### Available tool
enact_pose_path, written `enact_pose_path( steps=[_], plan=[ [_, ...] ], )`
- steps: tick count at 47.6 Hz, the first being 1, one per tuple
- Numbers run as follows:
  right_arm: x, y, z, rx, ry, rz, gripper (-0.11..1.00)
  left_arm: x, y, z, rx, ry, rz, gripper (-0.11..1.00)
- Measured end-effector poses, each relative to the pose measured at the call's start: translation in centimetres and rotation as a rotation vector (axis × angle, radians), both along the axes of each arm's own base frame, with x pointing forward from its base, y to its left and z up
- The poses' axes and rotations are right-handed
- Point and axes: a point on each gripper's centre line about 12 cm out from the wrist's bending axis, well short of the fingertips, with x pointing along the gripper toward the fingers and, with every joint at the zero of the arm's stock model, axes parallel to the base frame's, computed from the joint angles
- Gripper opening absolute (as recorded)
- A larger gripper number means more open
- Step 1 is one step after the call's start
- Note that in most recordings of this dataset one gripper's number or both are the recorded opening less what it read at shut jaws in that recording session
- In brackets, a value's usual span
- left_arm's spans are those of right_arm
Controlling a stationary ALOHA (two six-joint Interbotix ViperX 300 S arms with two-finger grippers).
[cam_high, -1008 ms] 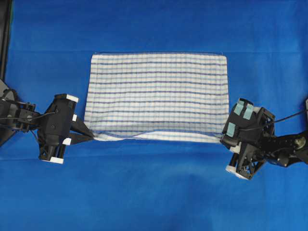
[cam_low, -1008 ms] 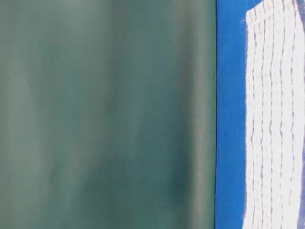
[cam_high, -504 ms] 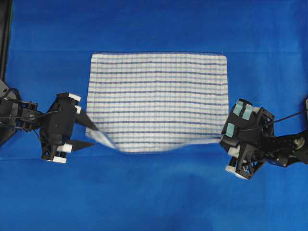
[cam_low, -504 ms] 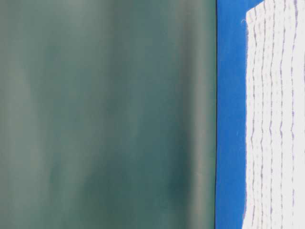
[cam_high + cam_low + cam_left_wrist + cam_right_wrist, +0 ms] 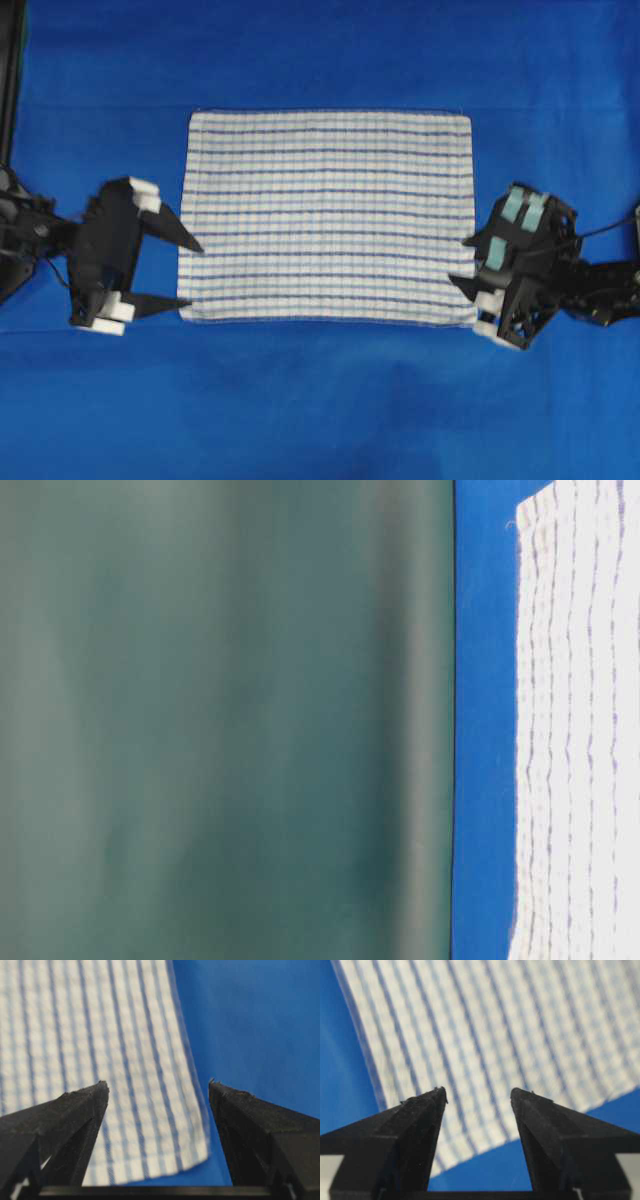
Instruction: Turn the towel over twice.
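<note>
The towel (image 5: pixel 325 215), white with dark and light blue stripes, lies flat and spread out on the blue cloth in the overhead view. My left gripper (image 5: pixel 194 273) is open at the towel's near left corner, and its fingers straddle that corner without holding it. In the left wrist view the towel (image 5: pixel 100 1035) lies loose between and beyond the open left gripper (image 5: pixel 157 1083). My right gripper (image 5: pixel 458 262) is open at the towel's near right corner. The right wrist view has the towel (image 5: pixel 495 1025) under the open right gripper (image 5: pixel 479 1091), with nothing pinched.
A plain blue cloth (image 5: pixel 320 400) covers the whole table around the towel. The table-level view has the towel (image 5: pixel 580 730) flat on the blue cloth (image 5: pixel 485 730) in front of a dark green backdrop (image 5: pixel 220 720).
Both grippers have opened and let go of the towel's near corners. The lifted near edge has dropped flat. Both grippers have drawn slightly back from the cloth.
</note>
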Motion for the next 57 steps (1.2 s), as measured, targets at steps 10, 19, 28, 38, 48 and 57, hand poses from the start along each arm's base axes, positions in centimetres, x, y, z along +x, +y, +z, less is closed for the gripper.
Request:
enact_pose_path(
  steps=[10,19,28,38,48,57],
  plan=[
    [-0.2,-3.1,4.6,-0.115,-0.146,0.044,0.60,-0.9,2.3,3.3,-0.011,-0.131,0.085,0.75],
    [-1.1,-5.6,8.1,-0.198,-0.265,0.081,0.60,-2.5,4.2,6.0,-0.013,-0.253,0.165,0.75],
    [-2.8,-7.1,10.4,-0.214,-0.389,0.115,0.60,-4.6,5.3,8.5,-0.008,-0.372,0.214,0.75],
    [-4.4,-7.5,11.7,-0.199,-0.480,0.131,0.59,-5.9,5.4,9.0,0.003,-0.406,0.221,0.75],
    [-3.9,-8.1,10.8,-0.206,-0.444,0.113,0.58,-6.0,5.7,8.8,0.008,-0.403,0.236,0.75],
    [-4.4,-10.1,11.1,-0.233,-0.444,0.037,0.58,-6.7,6.3,9.0,0.045,-0.399,0.265,0.75]
  ],
)
